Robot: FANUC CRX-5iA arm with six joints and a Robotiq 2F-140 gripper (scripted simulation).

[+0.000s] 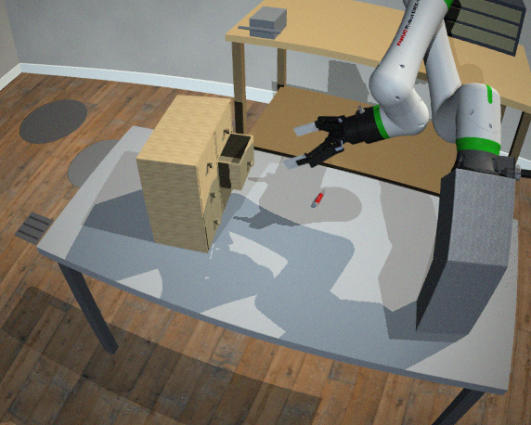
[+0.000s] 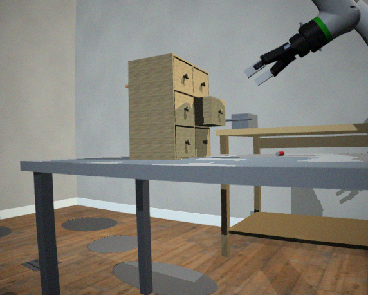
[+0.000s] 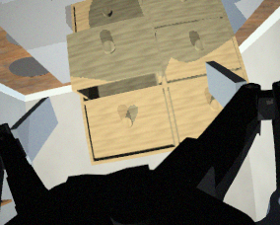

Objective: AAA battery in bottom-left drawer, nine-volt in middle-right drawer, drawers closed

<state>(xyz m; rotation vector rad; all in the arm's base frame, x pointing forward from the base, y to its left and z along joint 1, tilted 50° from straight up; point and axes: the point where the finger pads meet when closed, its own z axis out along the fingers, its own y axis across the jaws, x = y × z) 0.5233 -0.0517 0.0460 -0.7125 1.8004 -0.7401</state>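
The small wooden chest (image 1: 186, 172) stands on the left part of the grey table; it also shows in the exterior view (image 2: 167, 106). Its middle-row right drawer (image 1: 237, 153) is pulled partway out (image 2: 210, 111); the other drawers look pushed in. The inside of the open drawer is dark and I see no nine-volt battery in any view. The AAA battery (image 1: 317, 199), red with a grey end, lies on the table to the right of the chest (image 2: 280, 153). My gripper (image 1: 297, 146) (image 2: 256, 75) is open and empty, in the air to the right of the open drawer and above its level. The wrist view faces the chest's front, including the open drawer (image 3: 125, 122).
The robot's grey pedestal (image 1: 469, 251) stands on the table's right side. A wooden side table (image 1: 371, 28) stands behind, with a grey box (image 1: 267, 20) and a dark shelved unit (image 1: 487, 23) on it.
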